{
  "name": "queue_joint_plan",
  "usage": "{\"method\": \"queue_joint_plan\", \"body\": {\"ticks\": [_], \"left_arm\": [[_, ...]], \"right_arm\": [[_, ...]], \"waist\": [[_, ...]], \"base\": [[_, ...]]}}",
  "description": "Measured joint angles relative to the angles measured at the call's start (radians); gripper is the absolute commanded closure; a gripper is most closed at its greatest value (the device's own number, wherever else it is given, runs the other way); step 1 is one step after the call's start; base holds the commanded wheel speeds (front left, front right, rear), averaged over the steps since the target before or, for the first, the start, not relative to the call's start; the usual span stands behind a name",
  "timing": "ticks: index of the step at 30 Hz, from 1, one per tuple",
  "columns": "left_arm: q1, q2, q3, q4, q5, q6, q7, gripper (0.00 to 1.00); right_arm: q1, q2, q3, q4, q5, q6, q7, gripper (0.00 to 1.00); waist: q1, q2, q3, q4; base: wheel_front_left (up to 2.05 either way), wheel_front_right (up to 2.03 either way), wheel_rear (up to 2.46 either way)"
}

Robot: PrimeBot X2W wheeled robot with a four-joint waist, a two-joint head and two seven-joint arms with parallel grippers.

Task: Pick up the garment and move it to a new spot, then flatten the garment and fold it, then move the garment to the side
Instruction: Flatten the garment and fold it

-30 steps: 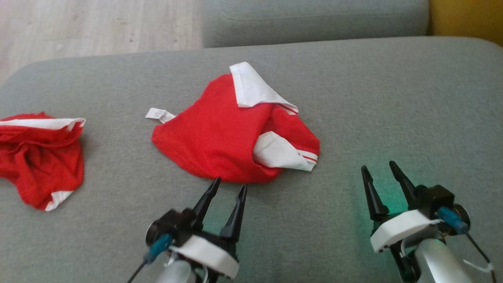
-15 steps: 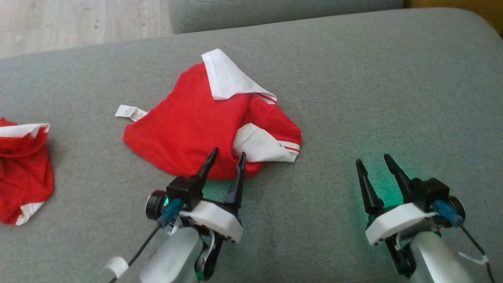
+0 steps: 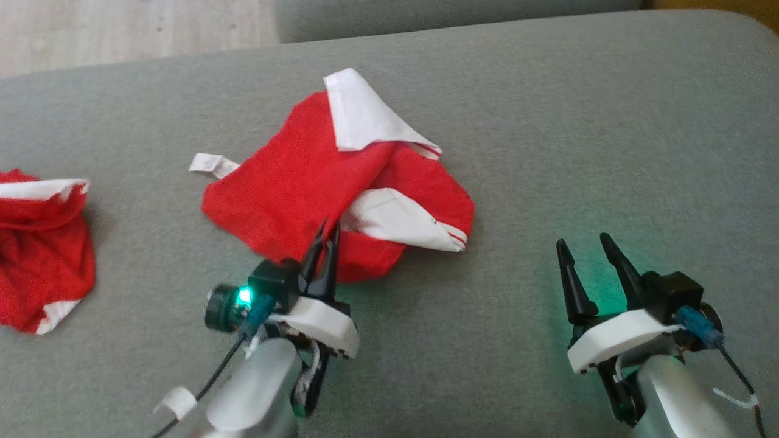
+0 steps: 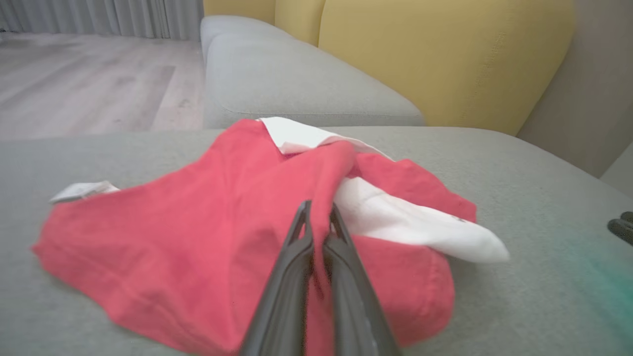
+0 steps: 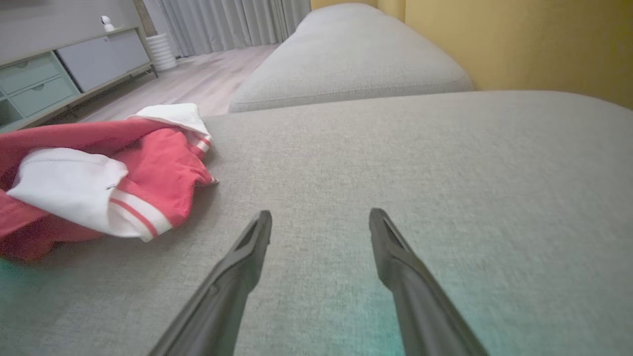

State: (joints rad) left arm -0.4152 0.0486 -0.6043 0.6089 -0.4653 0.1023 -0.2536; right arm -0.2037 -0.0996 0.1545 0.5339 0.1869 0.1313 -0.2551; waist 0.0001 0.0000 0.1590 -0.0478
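While a 2nd red garment point(image 3: 42, 255) lies crumpled at the far left edge of the grey sofa cushion point(image 3: 548, 121), well apart from everything else, the garment point(image 3: 286, 188) of the task sits near the middle of the cushion, a rumpled red heap with white trim. A small white label point(image 3: 210, 164) sticks out flat from its left edge. A white panel point(image 3: 359, 115) folds over the far peak of the heap, and a white cuff point(image 3: 395, 222) with thin red stripes lies across its right side, pointing right.

The left gripper point(image 3: 328, 229) reaches into the near edge of the garment, just left of the cuff. Its 2 dark fingers are pressed together with almost no gap. In the left wrist view a ridge of red cloth runs up between and over the fingertips point(image 4: 300, 237), so the jaws are pinched closed on a fold of the garment. The cloth at the pinch is drawn into a crease that leads toward the far white panel. A green light point(image 3: 244, 296) glows on the wrist housing beside the fingers.

The right gripper point(image 3: 583, 241) is over bare cushion well to the right of the garment, touching no cloth. Its 2 fingers stand wide apart and hold nothing. In the right wrist view the striped cuff lies off to their left, and a green glow tints the fabric beneath.
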Motion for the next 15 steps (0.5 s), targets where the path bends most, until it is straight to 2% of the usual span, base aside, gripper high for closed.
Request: {"method": "queue_joint_plan", "body": {"ticks": [3,6,7,8,9,10,15], "left_arm": [[-0.03,0.028,0.018,-0.013,0.082,-0.017,0.0,1.0],[-0.08,0.091,0.007,-0.019,0.165,-0.054,0.0,1.0],[-0.08,0.091,0.007,-0.019,0.165,-0.054,0.0,1.0],[-0.11,0.136,-0.018,-0.012,0.211,-0.083,0.0,1.0],[-0.123,0.157,-0.029,-0.003,0.233,-0.095,0.0,1.0],[-0.123,0.157,-0.029,-0.003,0.233,-0.095,0.0,1.0],[-0.174,0.256,-0.073,0.042,0.312,-0.131,0.0,1.0]], "right_arm": [[0.005,0.005,-0.005,0.0,0.009,0.0,0.0,0.0],[0.012,0.019,-0.005,0.003,0.015,0.0,0.0,0.0],[0.012,0.019,-0.005,0.003,0.015,0.0,0.0,0.0],[0.012,0.028,0.0,0.007,0.02,0.0,0.0,0.0],[0.012,0.03,0.002,0.008,0.023,0.0,0.0,0.0],[0.012,0.03,0.002,0.008,0.023,0.0,0.0,0.0],[0.012,0.033,0.01,0.013,0.025,0.0,0.0,0.0]], "waist": [[-0.0001,0.0,-0.009,0.028],[-0.0001,0.0,-0.02,0.055],[-0.0001,0.0,-0.02,0.055],[-0.0001,0.0,-0.027,0.069],[-0.0001,0.0,-0.031,0.073],[-0.0001,0.0,-0.031,0.073],[-0.0001,0.0,-0.035,0.077]], "base": [[0.0,0.0,0.0],[0.0,0.0,0.0],[0.0,0.0,0.0],[0.0,0.0,0.0],[0.0,0.0,0.0],[0.0,0.0,0.0],[0.0,0.0,0.0]]}}
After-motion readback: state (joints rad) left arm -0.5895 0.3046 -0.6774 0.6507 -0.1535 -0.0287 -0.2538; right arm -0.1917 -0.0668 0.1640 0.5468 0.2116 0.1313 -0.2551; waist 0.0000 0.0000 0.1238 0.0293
